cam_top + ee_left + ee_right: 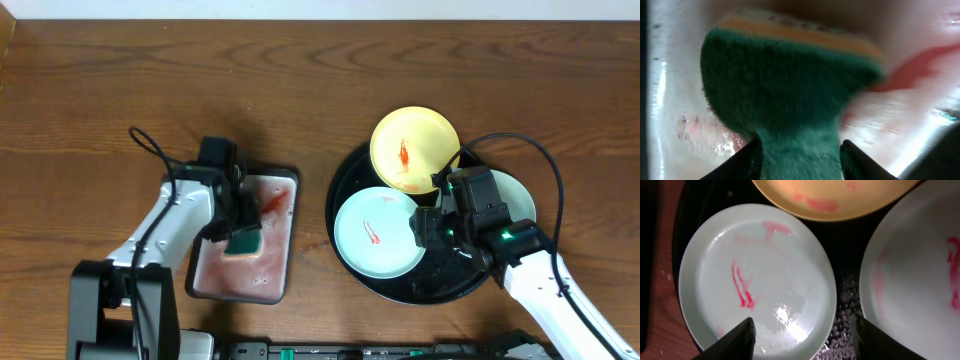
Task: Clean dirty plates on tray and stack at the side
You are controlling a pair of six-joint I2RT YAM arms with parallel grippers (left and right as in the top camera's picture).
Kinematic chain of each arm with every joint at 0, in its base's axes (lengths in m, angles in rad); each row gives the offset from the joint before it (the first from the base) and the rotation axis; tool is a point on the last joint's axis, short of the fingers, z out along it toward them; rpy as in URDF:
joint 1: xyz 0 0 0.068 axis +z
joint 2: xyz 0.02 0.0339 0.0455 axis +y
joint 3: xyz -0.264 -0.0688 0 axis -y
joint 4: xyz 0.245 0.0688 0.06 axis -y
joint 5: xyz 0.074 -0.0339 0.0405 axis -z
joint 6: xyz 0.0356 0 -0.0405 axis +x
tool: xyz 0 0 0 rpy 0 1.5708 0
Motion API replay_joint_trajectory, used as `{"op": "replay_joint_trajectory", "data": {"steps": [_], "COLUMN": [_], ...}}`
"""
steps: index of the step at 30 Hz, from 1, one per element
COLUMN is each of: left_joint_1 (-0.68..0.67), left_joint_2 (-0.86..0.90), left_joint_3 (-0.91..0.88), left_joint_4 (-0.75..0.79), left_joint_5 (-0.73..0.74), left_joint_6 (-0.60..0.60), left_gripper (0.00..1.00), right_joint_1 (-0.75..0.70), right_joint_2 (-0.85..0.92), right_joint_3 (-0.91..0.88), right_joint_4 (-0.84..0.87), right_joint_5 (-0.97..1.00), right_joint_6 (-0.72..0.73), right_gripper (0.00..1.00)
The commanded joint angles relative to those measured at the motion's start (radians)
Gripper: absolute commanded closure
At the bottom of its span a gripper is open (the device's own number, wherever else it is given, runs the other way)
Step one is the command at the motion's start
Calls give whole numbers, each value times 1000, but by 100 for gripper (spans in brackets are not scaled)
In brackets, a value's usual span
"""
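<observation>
— Left gripper [799, 150], what did you see?

— Clamped on the sponge [790, 85]. The green pad filled the gap between the two fingers, touched both and looked pinched narrow there. An orange layer showed at its far edge. Blurry view, though.

— Where was that?

— Over the small tray [268, 275], the black-rimmed one on the table [100, 80]. The wet tray floor lay under the jaws, with a red streak [920, 70] off to their right.

— Right gripper [805, 332]?

— Released. The fingers stood well apart with nothing between them. It hung above the black tray [338, 205].

— And the plates?

— All three lay side by side on the black tray. The mint plate [760, 280] was right below the open jaws and ran out ahead of them. It had a red smear on it and a wet shine near the fingertips. The yellow plate [830, 195] sat farther ahead of the jaws, smeared pink, with its rim close to the mint plate's far edge. The third plate [915, 280], a pale one, was off to the right of the jaws with red marks on it. From overhead the arm covered most of that one.

— Were the right jaws touching any plate?

— Couldn't tell contact; the fingertips looked to be above the mint plate's near rim.
</observation>
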Motion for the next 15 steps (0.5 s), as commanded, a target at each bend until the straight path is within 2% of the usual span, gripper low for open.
{"op": "replay_joint_trajectory", "data": {"steps": [1, 4, 7, 8, 9, 15], "left_joint_1": [0, 0, -13, -21, -31, -79], "left_joint_2": [18, 19, 19, 19, 19, 17], "left_joint_3": [-54, -55, -55, -56, -56, -39], "left_joint_4": [21, 53, 95, 102, 108, 82], "left_joint_5": [-180, -126, -63, -63, -63, -63], "left_joint_6": [-62, -79, -79, -79, -74, -48], "left_gripper": [49, 55, 75, 87, 92, 93], "right_joint_1": [0, 0, 0, 0, 0, 0], "right_joint_2": [-8, -4, 14, 19, 27, 68], "right_joint_3": [15, 14, 14, 14, 14, 14], "right_joint_4": [-27, -29, -26, -26, -26, -27], "right_joint_5": [-6, -5, -5, -4, -4, -4], "right_joint_6": [-21, -23, -22, -19, -14, -14], "right_gripper": [38, 36, 36, 36, 36, 38]}}
